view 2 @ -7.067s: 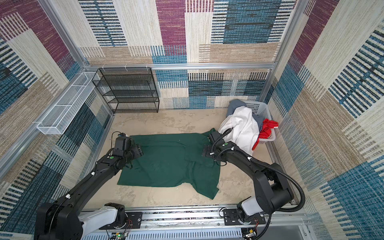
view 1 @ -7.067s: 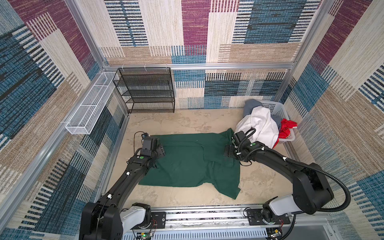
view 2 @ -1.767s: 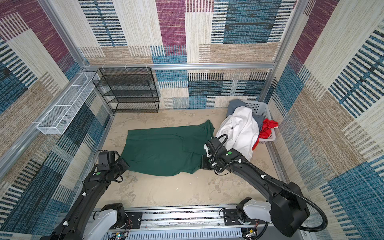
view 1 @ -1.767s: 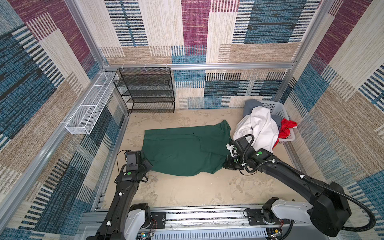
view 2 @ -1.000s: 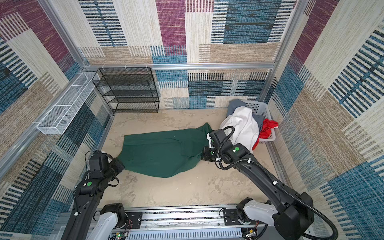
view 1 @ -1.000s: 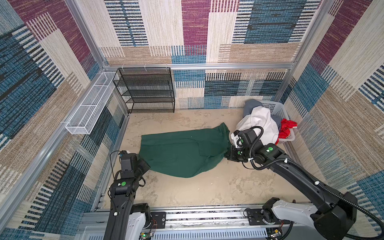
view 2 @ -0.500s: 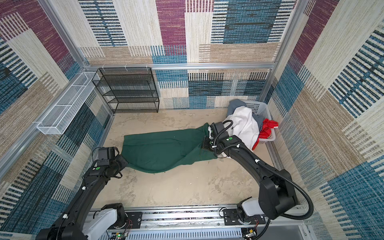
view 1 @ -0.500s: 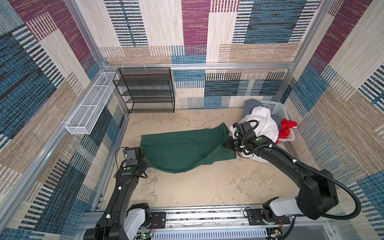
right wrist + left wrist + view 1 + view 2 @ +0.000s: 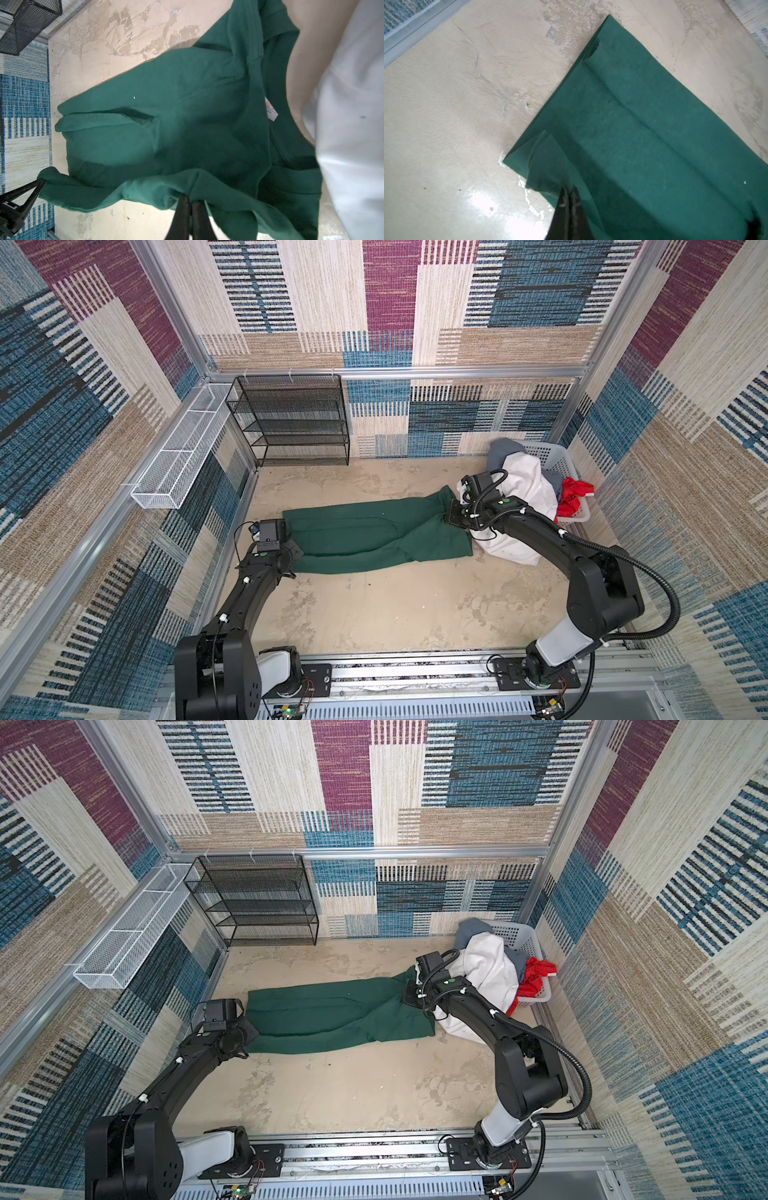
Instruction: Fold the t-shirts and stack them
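The left gripper (image 9: 569, 190) is pinched shut on a hem-end corner of the dark green t-shirt (image 9: 365, 535). The right gripper (image 9: 190, 200) is likewise clamped on a bunched fold near the collar, and the shirt lies as a long folded band across the middle of both top views. Its collar end sits against the white t-shirt (image 9: 528, 489) spilling from the plastic basket (image 9: 559, 456) at the right, so a pull there could drag white cloth along, and because both pinches take little cloth, uneven tension could slip a corner and open the fold.
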